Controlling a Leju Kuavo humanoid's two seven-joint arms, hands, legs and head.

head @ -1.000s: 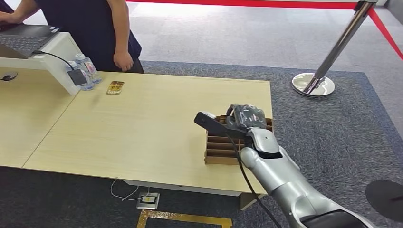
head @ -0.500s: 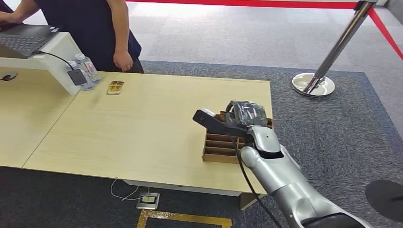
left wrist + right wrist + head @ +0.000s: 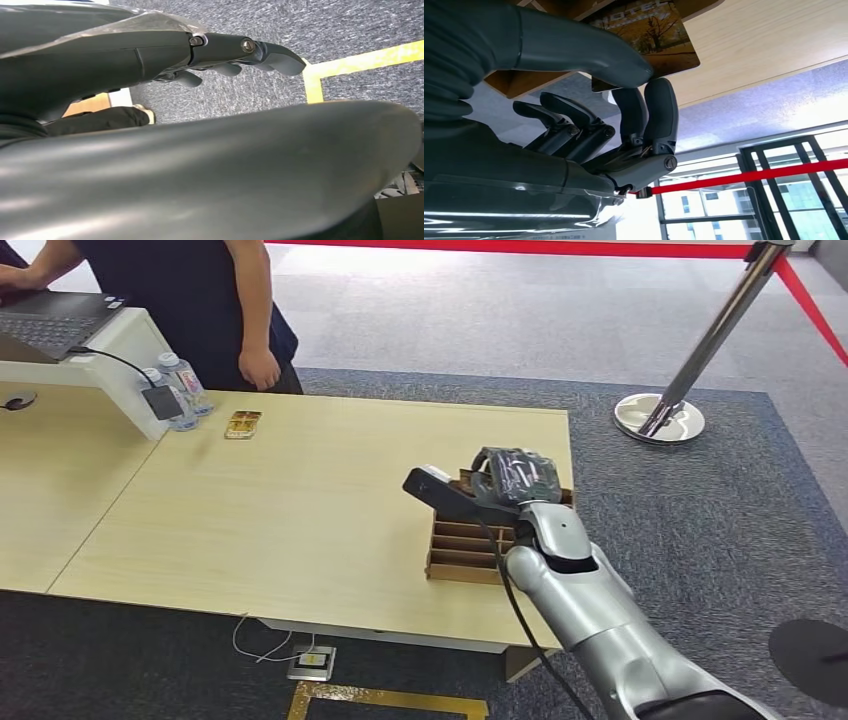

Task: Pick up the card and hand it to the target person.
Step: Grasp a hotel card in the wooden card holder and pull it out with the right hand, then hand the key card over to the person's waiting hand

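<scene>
Right hand [image 3: 624,125] pinches the card [image 3: 651,37] between thumb and fingers [image 3: 659,107], just above the slotted wooden holder [image 3: 470,545] at the tabletop [image 3: 300,500] right edge. Card's lower end sits by the holder's slots in the right wrist view; can't tell if it's clear of them. Left hand [image 3: 225,55] hangs over grey carpet, fingers loosely curled, nothing in them. Person [image 3: 200,300] stands at the far left corner, hand down by the tabletop edge. 2 water bottles [image 3: 180,390] and a small gold item [image 3: 242,424] lie near them.
</scene>
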